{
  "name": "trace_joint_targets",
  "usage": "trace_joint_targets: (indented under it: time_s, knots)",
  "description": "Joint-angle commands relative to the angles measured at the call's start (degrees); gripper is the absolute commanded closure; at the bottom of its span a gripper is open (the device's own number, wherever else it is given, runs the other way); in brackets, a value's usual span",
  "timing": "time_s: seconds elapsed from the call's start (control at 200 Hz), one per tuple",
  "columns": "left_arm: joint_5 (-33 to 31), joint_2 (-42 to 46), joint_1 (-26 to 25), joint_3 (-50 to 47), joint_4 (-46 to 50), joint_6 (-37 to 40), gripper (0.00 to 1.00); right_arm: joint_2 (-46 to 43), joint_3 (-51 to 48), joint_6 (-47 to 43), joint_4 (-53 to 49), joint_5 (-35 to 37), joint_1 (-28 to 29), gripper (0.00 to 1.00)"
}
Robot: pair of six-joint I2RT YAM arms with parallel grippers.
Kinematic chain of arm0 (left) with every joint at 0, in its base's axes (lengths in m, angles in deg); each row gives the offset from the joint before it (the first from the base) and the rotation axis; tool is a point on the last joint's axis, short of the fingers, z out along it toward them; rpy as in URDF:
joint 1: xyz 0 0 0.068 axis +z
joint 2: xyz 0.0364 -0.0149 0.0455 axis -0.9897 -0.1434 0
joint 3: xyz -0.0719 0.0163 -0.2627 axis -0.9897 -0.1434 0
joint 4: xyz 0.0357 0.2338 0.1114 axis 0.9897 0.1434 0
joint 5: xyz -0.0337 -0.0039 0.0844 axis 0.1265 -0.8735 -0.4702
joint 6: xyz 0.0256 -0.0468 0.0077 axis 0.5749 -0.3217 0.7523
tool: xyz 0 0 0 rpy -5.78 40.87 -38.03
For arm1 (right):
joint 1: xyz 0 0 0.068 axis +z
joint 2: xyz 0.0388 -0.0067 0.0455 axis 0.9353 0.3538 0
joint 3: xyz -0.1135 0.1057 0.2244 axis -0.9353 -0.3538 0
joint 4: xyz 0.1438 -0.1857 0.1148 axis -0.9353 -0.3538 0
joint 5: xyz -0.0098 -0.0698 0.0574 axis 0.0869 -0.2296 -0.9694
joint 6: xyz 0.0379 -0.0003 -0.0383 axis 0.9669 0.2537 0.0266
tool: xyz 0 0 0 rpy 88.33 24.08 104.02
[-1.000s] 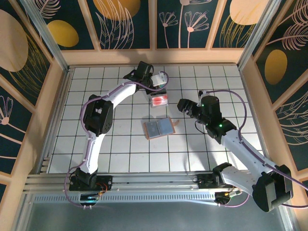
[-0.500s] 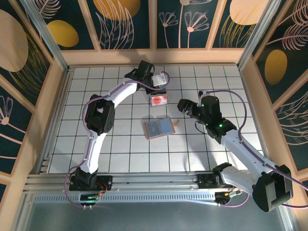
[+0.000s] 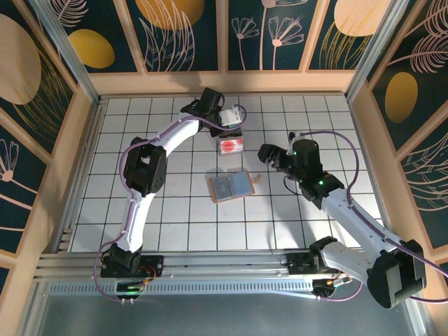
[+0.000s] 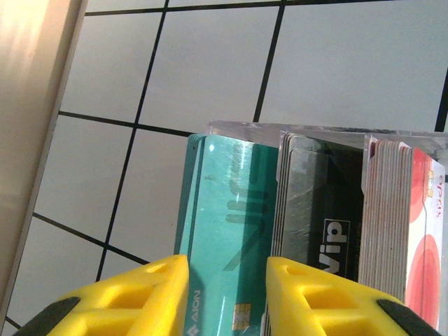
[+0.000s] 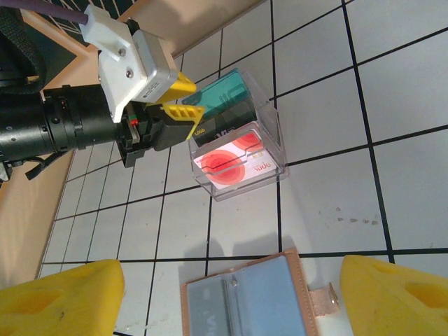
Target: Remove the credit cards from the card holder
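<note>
Beyond the card holder [image 3: 231,186], at a clear card box [image 5: 274,140], the left gripper [image 4: 227,269] is hovering with its jaws partly apart and gripping nothing. The teal card [image 4: 231,210] is showing in the gap, standing in the box alongside grey cards and the pink-white card [image 5: 231,162]. Finishing this drop cleanly probably means spreading wider, then backing straight out along the card's length so neither finger is dragging it. The holder itself is lying open, blue-grey inside up, its long axis running left to right, slightly skewed, with the strap tab [image 5: 323,301] pointing right. Just right of the holder, the right gripper [image 3: 269,155] is waiting wide open and empty.
</note>
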Motion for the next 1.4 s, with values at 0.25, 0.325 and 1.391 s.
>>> trace_joint_targets:
  time_s: [0.25,0.325,1.391]
  knots:
    - [1.9,4.91,0.17,-0.22,1.29,-2.92,0.67,0.1,1.23,-0.68,0.24,-0.8,-0.57,0.25]
    - [1.58,8.4,0.21,-3.75,-1.17,-4.88,0.66,0.76,1.35,-0.87,-0.4,-0.9,-0.57,0.3]
    - [-33.4,71.0,0.23,-77.12,-29.96,-74.26,0.01,36.59,24.09,-12.47,-19.85,11.05,24.76,0.5]
